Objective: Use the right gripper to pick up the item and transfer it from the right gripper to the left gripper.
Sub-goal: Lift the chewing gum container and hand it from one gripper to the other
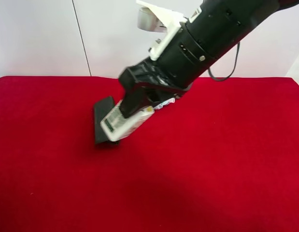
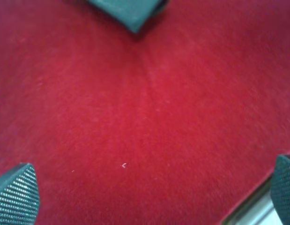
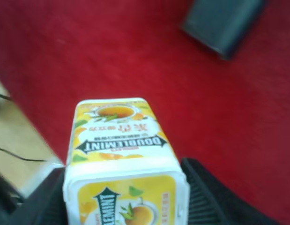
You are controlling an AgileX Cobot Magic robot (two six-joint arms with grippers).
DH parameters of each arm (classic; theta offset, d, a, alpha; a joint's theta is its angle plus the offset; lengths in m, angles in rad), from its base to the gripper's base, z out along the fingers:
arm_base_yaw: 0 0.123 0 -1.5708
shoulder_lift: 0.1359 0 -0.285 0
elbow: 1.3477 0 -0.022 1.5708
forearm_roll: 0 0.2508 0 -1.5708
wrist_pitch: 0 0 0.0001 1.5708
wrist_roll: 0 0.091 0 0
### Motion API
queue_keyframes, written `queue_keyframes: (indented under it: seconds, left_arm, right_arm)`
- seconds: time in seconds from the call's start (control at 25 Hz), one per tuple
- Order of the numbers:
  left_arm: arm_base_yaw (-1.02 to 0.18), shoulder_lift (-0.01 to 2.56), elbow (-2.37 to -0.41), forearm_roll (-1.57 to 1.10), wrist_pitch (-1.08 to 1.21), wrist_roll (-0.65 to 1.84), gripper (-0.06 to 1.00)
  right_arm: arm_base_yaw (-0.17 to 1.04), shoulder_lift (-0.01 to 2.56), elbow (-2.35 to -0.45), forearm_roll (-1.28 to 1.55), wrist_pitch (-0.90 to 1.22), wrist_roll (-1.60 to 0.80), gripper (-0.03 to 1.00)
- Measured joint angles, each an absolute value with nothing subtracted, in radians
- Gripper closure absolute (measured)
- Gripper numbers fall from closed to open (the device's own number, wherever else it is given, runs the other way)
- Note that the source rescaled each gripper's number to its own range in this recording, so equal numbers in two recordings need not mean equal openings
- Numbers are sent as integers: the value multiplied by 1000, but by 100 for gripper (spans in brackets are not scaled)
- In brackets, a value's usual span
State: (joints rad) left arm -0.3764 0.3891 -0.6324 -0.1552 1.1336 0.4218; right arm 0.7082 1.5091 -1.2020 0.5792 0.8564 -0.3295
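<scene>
Clamping the carton (image 1: 121, 124) by one end, the right gripper (image 1: 131, 104) holds it above the red cloth (image 1: 226, 169), long axis jutting beyond the jaws; the left gripper (image 2: 149, 192) gapes wide, empty, well apart.

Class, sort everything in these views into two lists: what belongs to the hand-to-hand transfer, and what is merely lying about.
Belongs to the job:
carton, gripped in the right hand
left hand, open and empty

Lying about:
wallet, dark, flat on the cloth
red cloth covering the table
</scene>
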Motion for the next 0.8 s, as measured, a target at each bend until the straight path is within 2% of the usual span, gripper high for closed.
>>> queue_keyframes:
  seconds: [0.4,0.8]
  left_arm:
    - [-622,638,-739,-70,1099,417,-6]
    - [-743,841,-833,-49,994,412,-6]
  right_arm:
    - [711,1509,-1202,735,828,-311,95]
    - [711,1509,-1202,777,825,-284,95]
